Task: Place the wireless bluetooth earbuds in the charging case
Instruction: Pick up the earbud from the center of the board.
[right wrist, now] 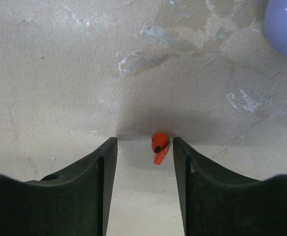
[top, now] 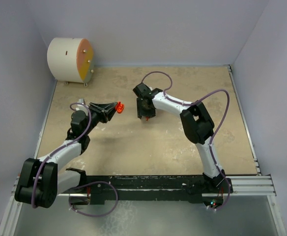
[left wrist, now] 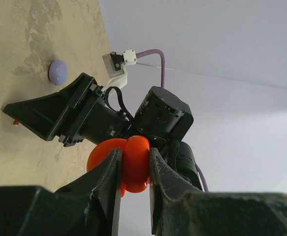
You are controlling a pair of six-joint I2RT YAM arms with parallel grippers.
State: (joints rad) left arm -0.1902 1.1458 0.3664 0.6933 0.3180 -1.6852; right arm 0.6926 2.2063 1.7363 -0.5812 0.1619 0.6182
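**A:** Where is the red earbud (right wrist: pixel 159 146) lying?

**B:** On the desk (top: pixel 133 157), about mid-width and somewhat nearer the far edge than the near one. The right fingers (top: pixel 144 116) point down with it between them. They are spread and grasp nothing. The earbud sits just beside one finger, but I cannot tell whether it touches.

**A:** And the left arm?

**B:** The left fingers (top: pixel 112 108) are clenched on the red charging case (left wrist: pixel 135 169) and hold it up off the desk. They are to the left of the right fingers, near them but with a gap between.

**A:** How much room is there toward the edges?

**B:** Both sets of fingers are well apart from every desk edge, with bare sandy surface all round. A lavender puck (right wrist: pixel 284 23) lies on the desk near the right fingers without touching them. A white drum (top: pixel 70 60) stands in the far left corner, well away. Walls rise along the left, far and right edges, and a metal rail (top: pixel 251 184) runs along the near edge.
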